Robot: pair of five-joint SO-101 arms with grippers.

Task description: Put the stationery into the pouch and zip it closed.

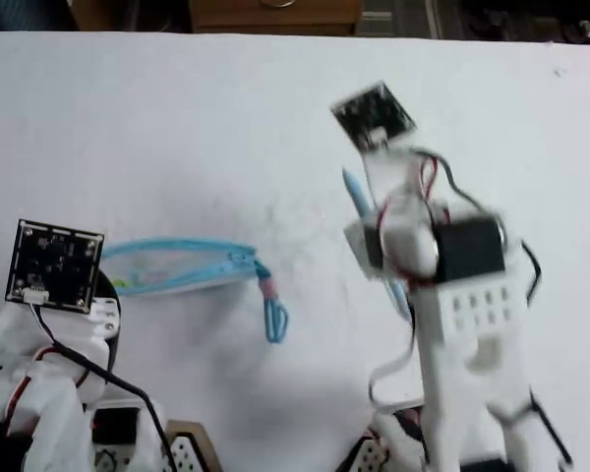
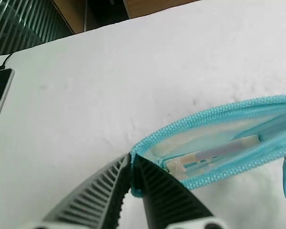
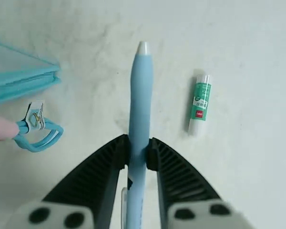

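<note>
My left hand (image 2: 132, 177) is pinched shut on the end of the pouch (image 2: 219, 138), near the bench's (image 1: 177, 118) near left corner, I judge to pin it with its mouth gaping. My right hand (image 3: 138, 145) is clamped round the blue pen (image 3: 141, 81) over mid-bench, tip leading, ready to slide in. The glue stick (image 3: 200, 102) lies beside it.

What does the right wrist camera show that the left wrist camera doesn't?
Right wrist view: the right gripper clamped on a blue pen, and a green-and-white glue stick lying on the table. Left wrist view: the left gripper pinching one end of the pouch, with stationery inside it. Both: the teal pouch and the white table.
</note>
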